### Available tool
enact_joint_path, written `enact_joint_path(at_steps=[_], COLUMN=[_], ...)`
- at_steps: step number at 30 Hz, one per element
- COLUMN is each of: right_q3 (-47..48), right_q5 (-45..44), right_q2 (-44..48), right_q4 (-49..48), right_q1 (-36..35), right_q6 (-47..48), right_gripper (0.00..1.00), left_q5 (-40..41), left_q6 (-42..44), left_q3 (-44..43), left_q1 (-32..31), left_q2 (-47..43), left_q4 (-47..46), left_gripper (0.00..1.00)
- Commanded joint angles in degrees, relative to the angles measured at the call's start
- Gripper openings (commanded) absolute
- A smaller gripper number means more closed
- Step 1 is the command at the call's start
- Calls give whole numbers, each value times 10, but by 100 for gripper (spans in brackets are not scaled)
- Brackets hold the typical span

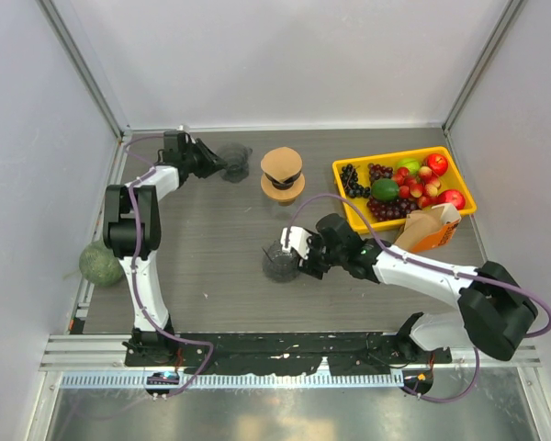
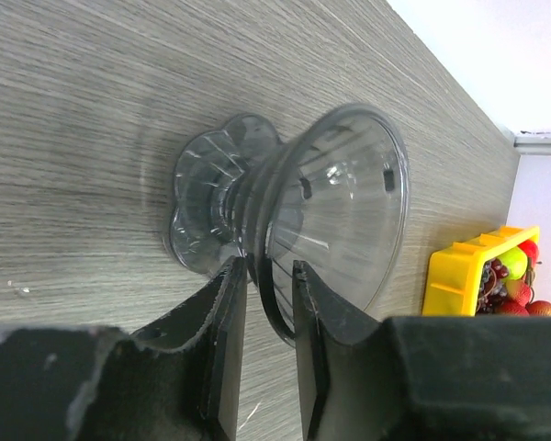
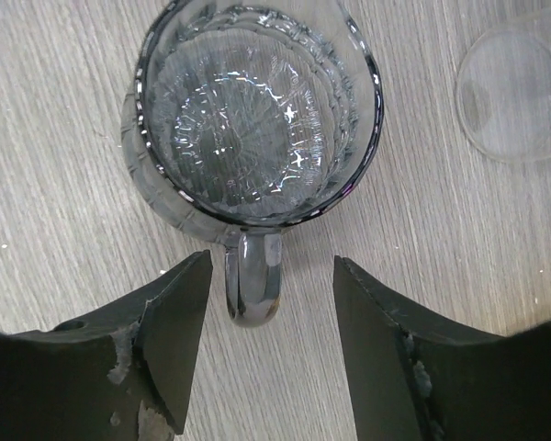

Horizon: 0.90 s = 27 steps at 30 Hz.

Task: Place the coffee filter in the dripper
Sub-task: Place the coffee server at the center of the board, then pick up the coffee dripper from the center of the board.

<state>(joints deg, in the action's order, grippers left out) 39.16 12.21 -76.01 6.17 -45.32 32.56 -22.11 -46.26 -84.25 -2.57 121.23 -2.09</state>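
The clear plastic dripper (image 2: 335,197) shows sideways in the left wrist view, base to the left and mouth to the right. It sits at the back of the table (image 1: 234,163), left of centre. My left gripper (image 2: 268,268) is closing narrowly on the dripper's rim, and it shows in the top view (image 1: 211,163). A brown stack that looks like coffee filters (image 1: 282,165) rests on a round tan stand mid-back, apart from both grippers. My right gripper (image 3: 271,261) is open astride the handle (image 3: 252,287) of a dark ribbed glass mug (image 3: 257,110), not touching it. It shows in the top view (image 1: 300,255).
A yellow tray (image 1: 399,156) of fruit stands at the back right, with an orange carton (image 1: 430,228) in front of it. A green ball (image 1: 99,264) lies at the left edge. A clear round glass piece (image 3: 516,92) lies beside the mug.
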Motion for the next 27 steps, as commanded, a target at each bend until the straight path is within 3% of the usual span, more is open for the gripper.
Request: enact_joint_path(at_steps=[1,5,12,19,27], right_q3=[13,32,69,170,299], right_q5=[29,36,41,50,85], right_q2=[52,88,158,181,149], right_q4=[15,51,111,198,252], right_q1=[-4,-4,-5,-3,-3], right_q6=[1,-11,-33,-48,-35], right_gripper=[64,69,72,73,79], left_q5=[-5,-13,-30,-47,-122], left_q6=[-2,-1,-3,85,257], left_q3=[-15,10,83,155,201], left_q1=[-1,4,23,42,43], left_q2=[-16,-45,-134,-284,-518], left_q4=[0,19,65,189,420], left_gripper=[27,20,0,0,0])
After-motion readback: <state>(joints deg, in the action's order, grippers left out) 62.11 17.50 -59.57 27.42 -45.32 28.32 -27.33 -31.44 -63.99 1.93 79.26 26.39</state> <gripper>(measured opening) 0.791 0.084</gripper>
